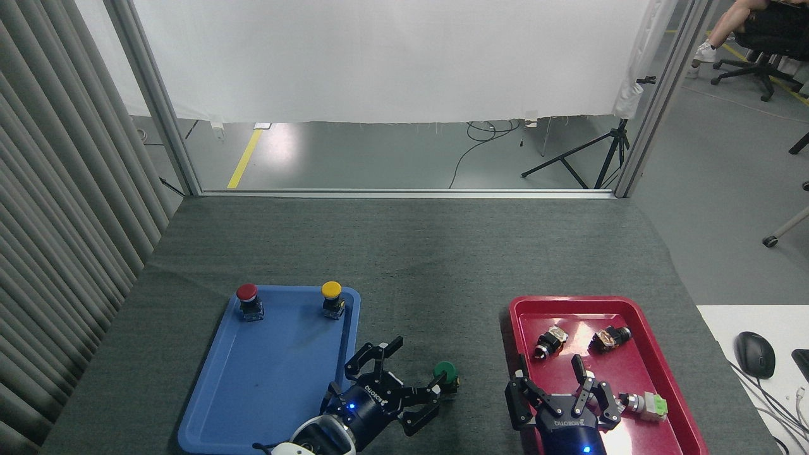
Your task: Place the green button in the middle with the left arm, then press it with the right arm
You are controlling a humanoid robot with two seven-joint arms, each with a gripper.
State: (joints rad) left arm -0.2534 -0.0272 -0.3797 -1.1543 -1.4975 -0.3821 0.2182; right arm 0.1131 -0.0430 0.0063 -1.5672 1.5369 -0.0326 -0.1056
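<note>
The green button [446,372] stands on the dark grey mat of the middle [468,354], between the two trays. My left gripper [417,378] lies just to its left, open with its fingers spread. One fingertip [433,383] is right against the button's green cap, and I cannot tell whether it touches. My right gripper [559,387] hovers open over the near left part of the red tray [657,366], nothing between its fingers, about a hand's width right of the button.
A blue tray [253,392] at the left holds a red-capped button [247,292] and a yellow-capped button [331,291] at its far edge. The red tray holds small switch parts [548,341]. A computer mouse [754,354] lies on a white desk at the right.
</note>
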